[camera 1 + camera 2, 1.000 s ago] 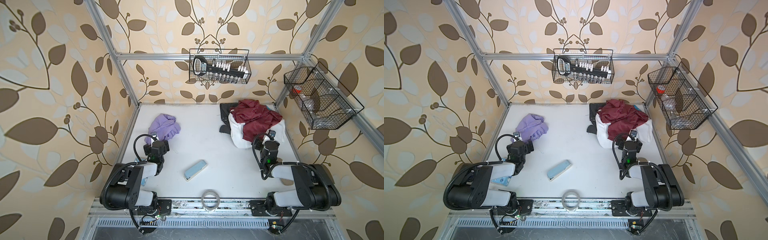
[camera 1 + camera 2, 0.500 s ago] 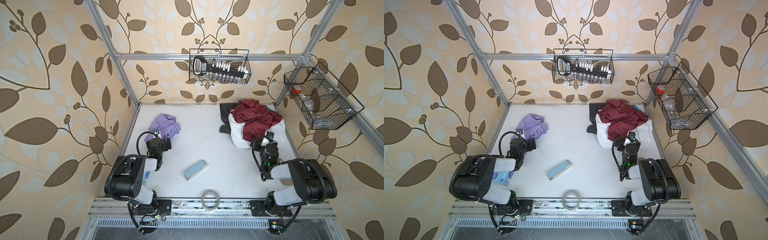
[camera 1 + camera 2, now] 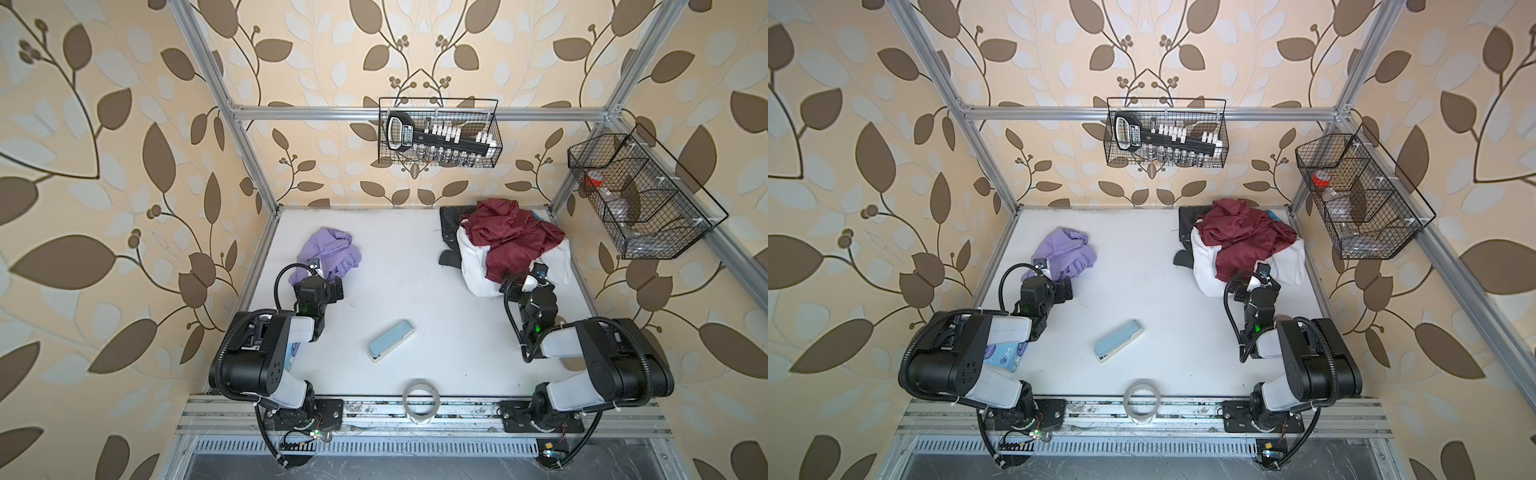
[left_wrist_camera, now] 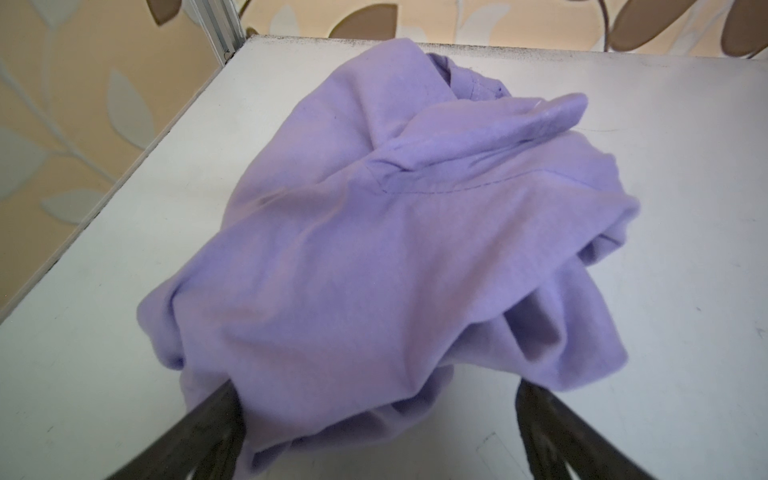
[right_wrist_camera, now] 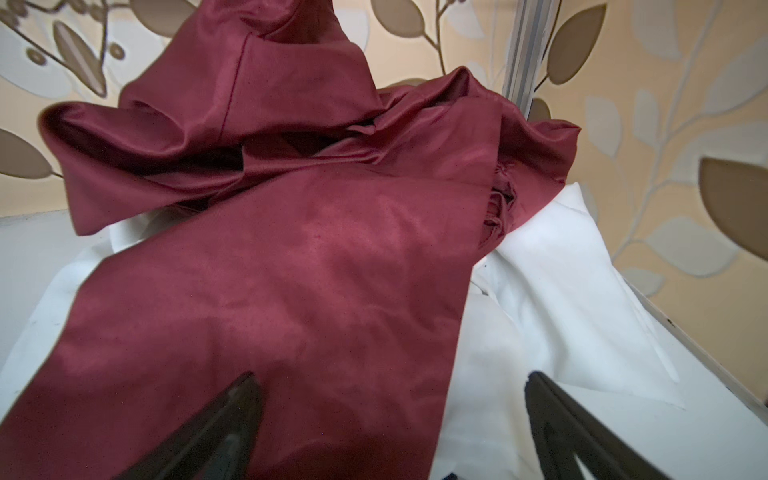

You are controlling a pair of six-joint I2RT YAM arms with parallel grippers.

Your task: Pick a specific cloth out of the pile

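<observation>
The left gripper point(image 4: 376, 390) has its jaws spread wide. The near hem of the cloth point(image 4: 395, 232) lies between them and spills over one finger, but nothing is pinched. The right gripper point(image 5: 392, 376) is spread as well, poised at the near edge of the pile point(image 3: 513, 245), one finger before the maroon cloth point(image 5: 316, 257) and the other before the white cloth point(image 5: 552, 266).

Over the last second both arms have folded their elbows a little, while the gripper heads have scarcely shifted. The cloth itself has not stirred; it keeps the same outline. I take that to mean it has been let go and the task is all but finished.

In both top views the cloth sits on the far left of the table point(image 3: 407, 282), well apart from the pile at the far right. It is a plain lavender heap of soft, matte fabric, crumpled into a rounded mound, with one stitched seam showing and a folded flap standing up on its far side.
</observation>
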